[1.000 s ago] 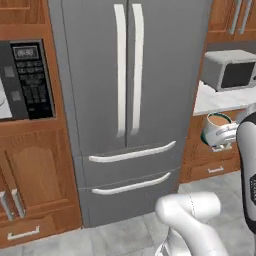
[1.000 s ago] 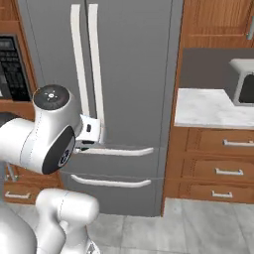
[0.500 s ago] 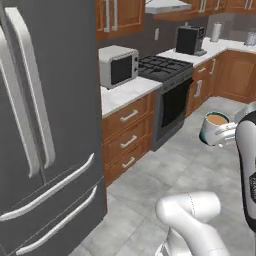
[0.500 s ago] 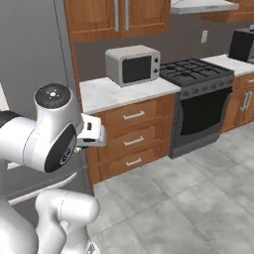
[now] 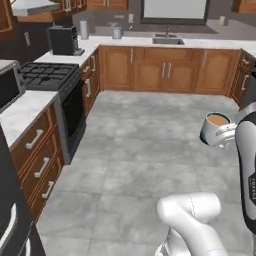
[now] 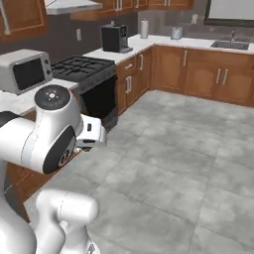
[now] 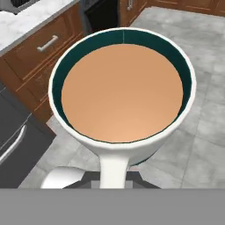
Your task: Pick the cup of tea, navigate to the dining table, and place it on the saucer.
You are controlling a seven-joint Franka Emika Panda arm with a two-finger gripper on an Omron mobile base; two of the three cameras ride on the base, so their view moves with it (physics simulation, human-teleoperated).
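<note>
A: Kitchen, grey tile floor (image 5: 135, 150). Left to right?
B: Microwave (image 6: 26, 70), black stove (image 5: 45, 76), wooden cabinets (image 5: 165, 70), sink (image 5: 167, 39) at back.
A: The cup of tea (image 5: 216, 129)?
B: Upright, full, carried above the floor at right. The tool (image 7: 113, 176) is clamped on its handle.

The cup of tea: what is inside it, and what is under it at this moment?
Inside the cup of tea is light brown liquid, filling it nearly to the rim. Under it lies grey tiled floor; it stands on nothing. The liquid hides the cup's inner bottom.
</note>
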